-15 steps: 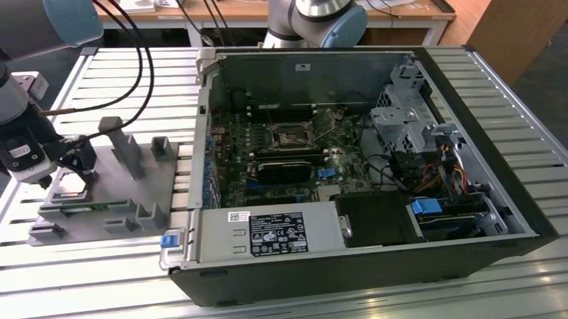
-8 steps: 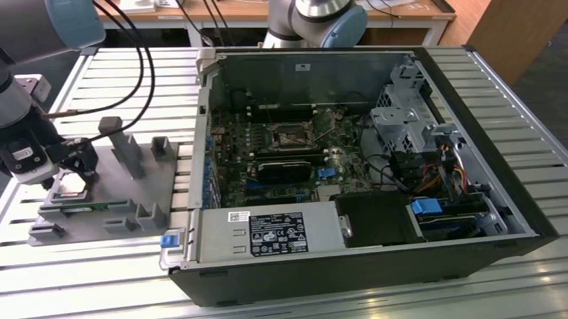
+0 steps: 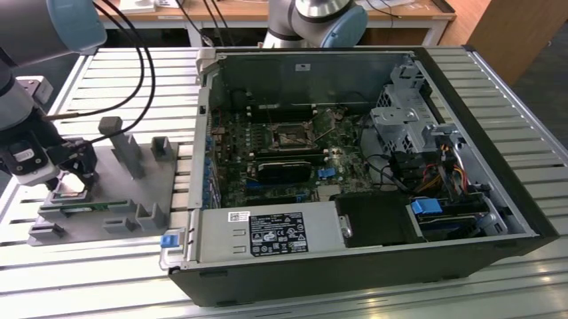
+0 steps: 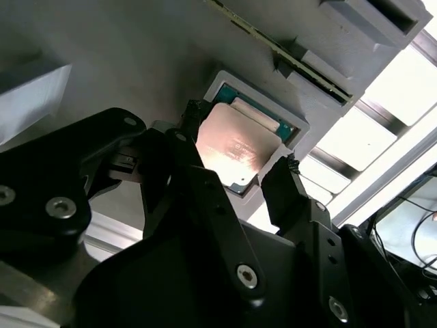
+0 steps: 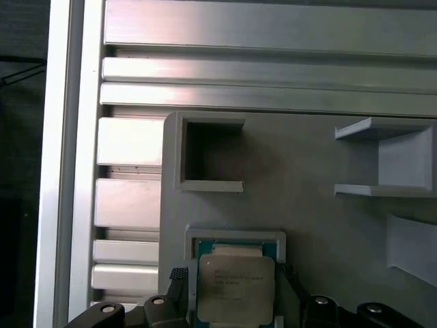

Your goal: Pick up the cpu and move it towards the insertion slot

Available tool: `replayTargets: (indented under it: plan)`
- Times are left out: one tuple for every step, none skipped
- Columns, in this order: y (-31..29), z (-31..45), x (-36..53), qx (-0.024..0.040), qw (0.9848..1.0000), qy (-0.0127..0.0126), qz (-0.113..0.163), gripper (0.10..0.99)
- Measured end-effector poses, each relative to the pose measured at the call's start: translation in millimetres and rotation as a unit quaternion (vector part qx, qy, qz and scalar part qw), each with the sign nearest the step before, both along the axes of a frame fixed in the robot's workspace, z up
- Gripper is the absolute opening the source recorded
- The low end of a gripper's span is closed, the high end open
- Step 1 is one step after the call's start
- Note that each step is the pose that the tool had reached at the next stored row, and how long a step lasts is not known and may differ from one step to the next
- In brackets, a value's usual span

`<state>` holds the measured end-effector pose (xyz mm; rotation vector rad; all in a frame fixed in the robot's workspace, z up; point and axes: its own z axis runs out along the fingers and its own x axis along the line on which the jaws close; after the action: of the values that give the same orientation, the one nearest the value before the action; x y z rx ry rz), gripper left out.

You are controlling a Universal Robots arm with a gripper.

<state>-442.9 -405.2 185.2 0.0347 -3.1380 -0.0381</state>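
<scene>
Nothing is lifted yet: my claw (image 4: 239,140) hangs open, one finger at each side of the cpu (image 4: 232,152), which lies in its holder (image 4: 225,78); the slot (image 3: 290,136) is well apart.

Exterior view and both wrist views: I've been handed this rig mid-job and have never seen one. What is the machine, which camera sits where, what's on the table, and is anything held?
The machine is a single robot arm ending in a two-fingered gripper. The exterior view looks from off the arm over a slatted metal table. The two wrist views come from cameras riding on the arm, looking past the gripper.

On the table stand an open computer case and, at the exterior view's left, a gray holder. The cpu lies in a square recess of that holder.

Nothing is held: the gripper is open, with one finger on each side of the cpu. The insertion slot is inside the case, on the green board.
</scene>
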Motion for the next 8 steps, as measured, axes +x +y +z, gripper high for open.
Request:
replayTargets:
  plan:
    - [0.0, -0.6, 0.0, 0.0, 1.0, 0.0, -0.001, 0.639]
    - [0.0, -1.2, 0.0, 0.0, 1.0, 0.0, -0.001, 0.639]
    - [0.0, -1.7, 0.0, 0.0, 1.0, 0.0001, -0.002, 0.639]
    - [0.0, -2.1, 0.0, 0.0, 1.0, 0.0001, -0.003, 0.639]
    - [0.0, -2.3, 0.0, -0.0001, 1.0, 0.0001, -0.004, 0.639]
    - [0.0, -2.5, 0.0, -0.0001, 1.0, 0.0001, -0.004, 0.639]
    - [0.0, -2.6, 0.0, -0.0001, 1.0, 0.0001, -0.004, 0.639]
    - [0.0, -2.6, 0.0, -0.0001, 1.0, 0.0001, -0.004, 0.639]
